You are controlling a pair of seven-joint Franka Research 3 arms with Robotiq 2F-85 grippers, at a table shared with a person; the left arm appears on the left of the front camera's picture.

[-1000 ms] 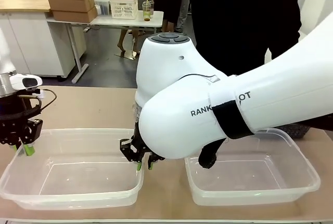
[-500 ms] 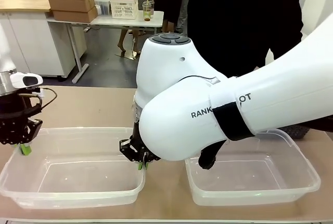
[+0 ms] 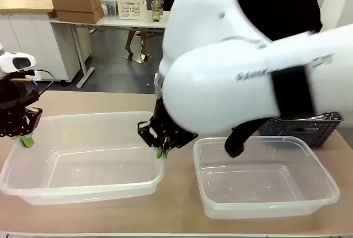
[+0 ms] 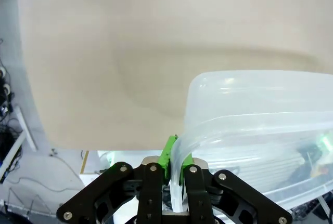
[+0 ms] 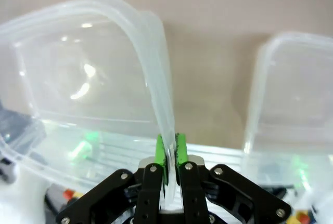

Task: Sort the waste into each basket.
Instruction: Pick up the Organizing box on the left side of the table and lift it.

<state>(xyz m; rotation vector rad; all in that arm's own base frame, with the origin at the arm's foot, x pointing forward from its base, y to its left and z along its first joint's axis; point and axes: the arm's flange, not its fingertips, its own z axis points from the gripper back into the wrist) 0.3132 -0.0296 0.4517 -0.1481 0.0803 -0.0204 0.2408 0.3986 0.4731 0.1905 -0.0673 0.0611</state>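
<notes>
Left clear tub, 9 o'clock on the worktop: end rims pinched by left gripper and right gripper, both narrow; right clear tub sat at 3 o'clock. Step judged: two-armed placing of that tub before sorting; next called for matched arm travel. Wrist views proved rim between pads; front view added the lattice basket.

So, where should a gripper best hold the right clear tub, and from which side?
Probably the rolled rim of a short end wall of the right tub, coming from above, one finger inside and one outside. The tub stands upright and open, and its wall looks thin.
</notes>
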